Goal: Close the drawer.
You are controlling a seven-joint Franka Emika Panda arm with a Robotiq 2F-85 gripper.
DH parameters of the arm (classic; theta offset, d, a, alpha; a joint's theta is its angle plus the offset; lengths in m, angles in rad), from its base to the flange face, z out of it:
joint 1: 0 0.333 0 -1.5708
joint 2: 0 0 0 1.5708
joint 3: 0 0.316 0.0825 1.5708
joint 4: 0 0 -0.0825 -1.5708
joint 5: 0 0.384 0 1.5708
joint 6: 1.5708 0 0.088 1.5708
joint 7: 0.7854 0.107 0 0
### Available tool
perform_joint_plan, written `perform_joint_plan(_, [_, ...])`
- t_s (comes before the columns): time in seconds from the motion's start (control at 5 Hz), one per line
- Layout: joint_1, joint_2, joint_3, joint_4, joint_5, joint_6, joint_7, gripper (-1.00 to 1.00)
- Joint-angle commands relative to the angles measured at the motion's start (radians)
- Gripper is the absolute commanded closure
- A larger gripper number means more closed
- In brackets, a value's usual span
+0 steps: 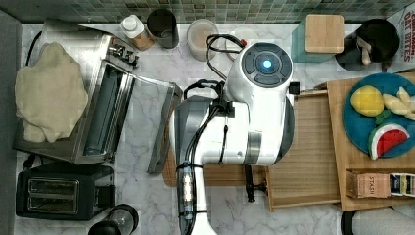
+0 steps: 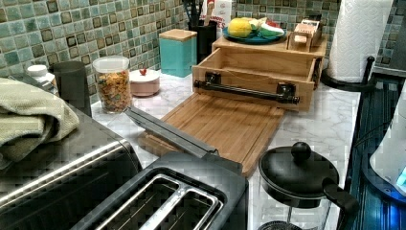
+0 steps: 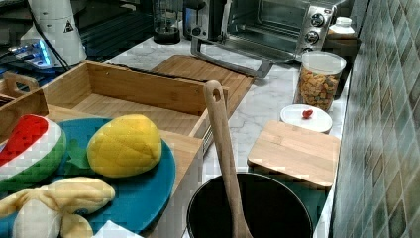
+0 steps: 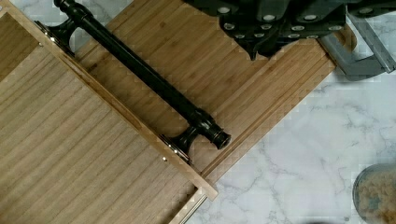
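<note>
drawer [image 2: 261, 64] sitting pulled out, handle [image 4: 144, 77] facing pincer [image 4: 280, 23] hovering over cutting board [image 2: 225, 124]; can't tell pincer state.

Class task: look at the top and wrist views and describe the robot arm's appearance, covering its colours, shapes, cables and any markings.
The arm has glossy white rounded shells with grey bands at the joints. One round cap carries dark grey buttons around a glowing blue light. Black cables loop beside it and run along the casing. The pincer is black, studded with small silver screw heads.

The white arm [image 1: 244, 117] points downward, end effector [image 4: 280, 23] seemingly closed.
</note>
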Motion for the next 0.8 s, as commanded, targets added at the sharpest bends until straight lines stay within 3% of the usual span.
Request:
perform_joint_plan(0.2, [-0.002, 0.000, 0.001, -0.009, 0.008, 0.000, 0.000, 1.00])
perform_joint_plan(0.4, [0.015, -0.035, 0.013, -0.081, 0.007, 0.053, 0.011, 1.00])
perform_joint_plan(0.8, [0.036, -0.132, 0.044, -0.224, 0.051, 0.119, -0.265, 1.00])
